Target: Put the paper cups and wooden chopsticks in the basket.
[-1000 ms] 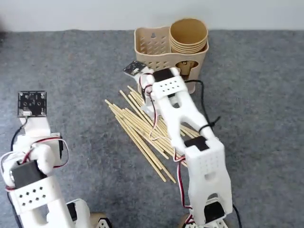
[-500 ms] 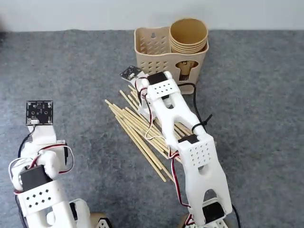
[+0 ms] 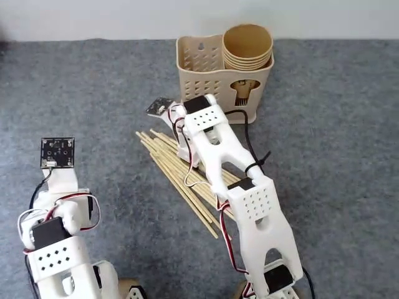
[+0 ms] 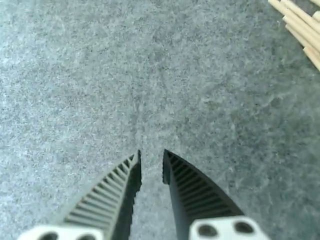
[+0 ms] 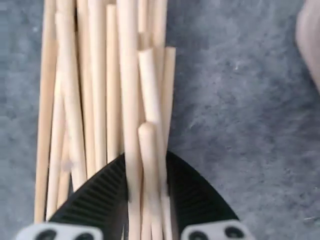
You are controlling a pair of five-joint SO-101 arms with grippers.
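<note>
Right gripper [image 5: 145, 159]: down on pale wooden chopsticks [image 5: 95, 75], pinching a few. Left gripper [image 4: 151, 154]: over grey carpet [image 4: 150, 75], jaws narrowly parted. Pile partly hidden under right arm [image 3: 224, 156].

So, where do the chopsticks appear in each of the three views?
High view: chopsticks in front of the basket, partly under an arm.
Left wrist view: some ends at the picture's edge.
Right wrist view: between the fingers of the right gripper.
Shared landmark: the grey carpet.

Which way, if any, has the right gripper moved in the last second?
Yes. The right gripper, jaws around some chopsticks, has drawn away from the basket, toward the table's near left in the high view.
</note>
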